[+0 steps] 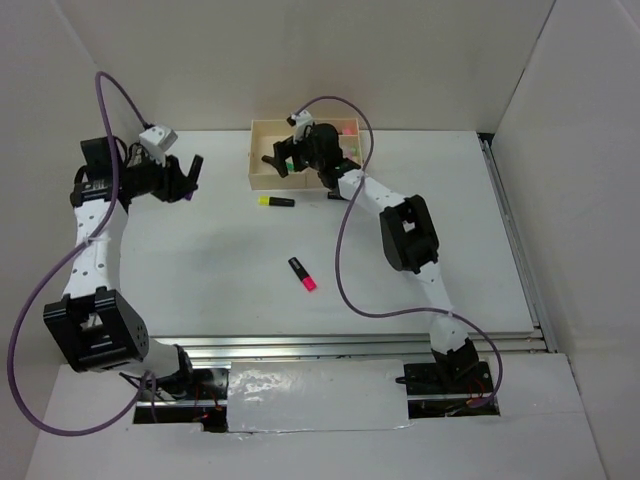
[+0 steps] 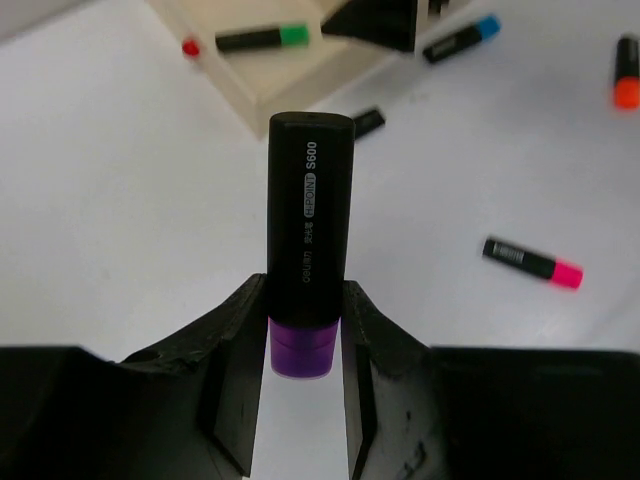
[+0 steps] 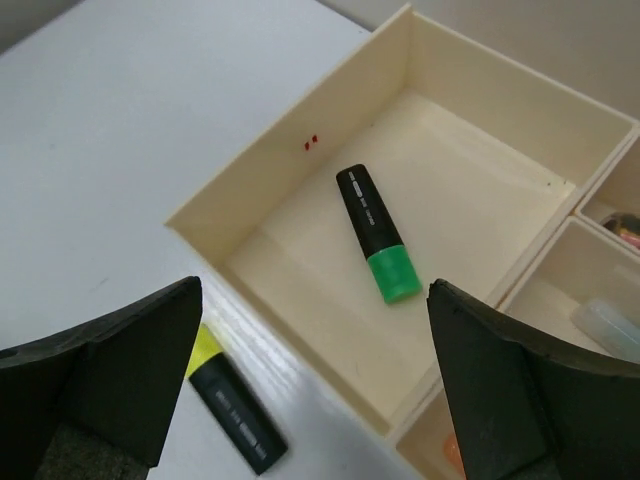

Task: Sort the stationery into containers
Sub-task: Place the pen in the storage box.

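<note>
A white surface (image 1: pixel 200 260) boxed by white walls carries the beige tray (image 1: pixel 262 180) at its far side. From above, a yellow-ended marker (image 1: pixel 277 201) lies just in front of the tray and a pink-ended marker (image 1: pixel 302 273) lies nearer the middle. The left hand (image 1: pixel 185 178) is raised off to the left. Its wrist camera shows that it is clamped on a black purple-ended marker (image 2: pixel 310 200). That view also shows a blue-ended marker (image 2: pixel 460 38) and an orange-ended marker (image 2: pixel 627 72) lying on the surface. The right hand (image 3: pixel 312 300), fingers wide apart, hangs over the tray's large compartment (image 3: pixel 470 190), where a green-ended marker (image 3: pixel 377 232) lies.
</note>
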Robot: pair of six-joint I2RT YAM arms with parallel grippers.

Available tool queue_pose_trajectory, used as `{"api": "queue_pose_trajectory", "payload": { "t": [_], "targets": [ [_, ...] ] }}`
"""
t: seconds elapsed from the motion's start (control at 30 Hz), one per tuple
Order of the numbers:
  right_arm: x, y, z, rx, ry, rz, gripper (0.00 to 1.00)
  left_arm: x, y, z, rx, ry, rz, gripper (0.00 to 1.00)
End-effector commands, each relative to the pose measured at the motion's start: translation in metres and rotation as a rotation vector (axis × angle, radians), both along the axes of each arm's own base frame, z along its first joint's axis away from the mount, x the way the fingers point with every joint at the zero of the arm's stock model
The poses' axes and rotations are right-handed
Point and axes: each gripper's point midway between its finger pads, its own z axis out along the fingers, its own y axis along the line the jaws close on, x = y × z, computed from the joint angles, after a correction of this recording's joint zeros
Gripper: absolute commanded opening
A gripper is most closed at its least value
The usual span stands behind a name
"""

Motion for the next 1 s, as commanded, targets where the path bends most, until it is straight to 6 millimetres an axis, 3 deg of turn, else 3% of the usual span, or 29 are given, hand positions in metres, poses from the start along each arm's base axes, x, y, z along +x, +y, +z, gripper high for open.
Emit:
{"api": "queue_pose_trajectory", "payload": {
  "t": [0.0, 0.03, 0.07, 0.1, 0.13, 0.17, 0.2, 0.23, 0.27, 0.3, 0.33, 0.37, 0.4, 0.47, 0.5, 0.57, 0.6, 0.63, 0.7, 0.77, 0.8, 0.93, 0.97],
  "targets": [
    [-0.022, -0.032, 0.167, 0.175, -0.189, 0.013, 1.00, 0.055, -0.034, 0.094, -0.119, -0.270, 0.062, 0.00],
    [-0.030, -0.041, 0.154, 0.172, -0.111, 0.019, 1.00, 0.071, -0.053, 0.102, -0.126, -0.293, 0.034, 0.00],
    [-0.046, -0.055, 0.188, 0.195, -0.129, 0.021, 1.00, 0.083, -0.062, 0.106, -0.127, -0.310, 0.037, 0.00],
    [-0.050, -0.076, 0.170, 0.176, -0.066, -0.002, 1.00, 0.098, -0.064, 0.114, -0.148, -0.339, 0.084, 0.00],
    [-0.059, -0.089, 0.165, 0.165, -0.015, -0.013, 1.00, 0.118, -0.079, 0.103, -0.161, -0.334, 0.076, 0.00],
    [-0.080, -0.101, 0.188, 0.176, -0.028, 0.003, 1.00, 0.130, -0.082, 0.106, -0.171, -0.360, 0.091, 0.00],
    [-0.089, -0.121, 0.155, 0.142, 0.058, -0.022, 1.00, 0.141, -0.084, 0.105, -0.196, -0.369, 0.121, 0.00],
    [-0.100, -0.134, 0.143, 0.121, 0.110, -0.037, 1.00, 0.160, -0.087, 0.101, -0.209, -0.412, 0.124, 0.00],
    [-0.116, -0.148, 0.158, 0.126, 0.100, -0.055, 1.00, 0.169, -0.102, 0.102, -0.221, -0.432, 0.109, 0.00],
    [-0.125, -0.170, 0.127, 0.102, 0.182, -0.100, 1.00, 0.188, -0.106, 0.083, -0.221, -0.416, 0.125, 0.00],
    [-0.138, -0.184, 0.112, 0.085, 0.252, -0.129, 1.00, 0.198, -0.111, 0.083, -0.227, -0.440, 0.121, 0.00],
    [-0.151, -0.199, 0.116, 0.090, 0.268, -0.157, 1.00, 0.208, -0.121, 0.092, -0.237, -0.469, 0.109, 0.00],
    [-0.163, -0.211, 0.091, 0.069, 0.338, -0.194, 1.00, 0.217, -0.126, 0.088, -0.252, -0.462, 0.112, 0.00],
    [-0.182, -0.242, 0.074, 0.045, 0.430, -0.270, 1.00, 0.244, -0.135, 0.067, -0.261, -0.438, 0.128, 0.00],
    [-0.193, -0.254, 0.057, 0.032, 0.489, -0.309, 1.00, 0.255, -0.140, 0.043, -0.257, -0.404, 0.133, 0.02],
    [-0.211, -0.275, 0.039, 0.054, 0.592, -0.381, 1.00, 0.268, -0.143, 0.038, -0.248, -0.419, 0.156, 0.12],
    [-0.213, -0.286, 0.031, 0.056, 0.624, -0.452, 1.00, 0.275, -0.144, 0.018, -0.234, -0.394, 0.167, 0.14],
    [-0.219, -0.295, 0.020, 0.056, 0.682, -0.507, 1.00, 0.280, -0.145, 0.015, -0.217, -0.398, 0.186, 0.16],
    [-0.226, -0.303, 0.007, 0.060, 0.767, -0.577, 1.00, 0.285, -0.146, -0.004, -0.182, -0.377, 0.190, 0.26],
    [-0.232, -0.316, -0.009, 0.052, 0.835, -0.670, 1.00, 0.286, -0.145, -0.012, -0.156, -0.369, 0.195, 0.31],
    [-0.236, -0.319, -0.017, 0.059, 0.867, -0.698, 1.00, 0.286, -0.144, -0.015, -0.148, -0.354, 0.200, 0.39],
    [-0.233, -0.330, -0.035, 0.084, 0.937, -0.851, 1.00, 0.276, -0.136, -0.015, -0.100, -0.353, 0.219, 0.56],
    [-0.228, -0.335, -0.036, 0.077, 0.934, -0.897, 1.00, 0.271, -0.132, -0.004, -0.082, -0.371, 0.225, 0.70]
  ]
}}
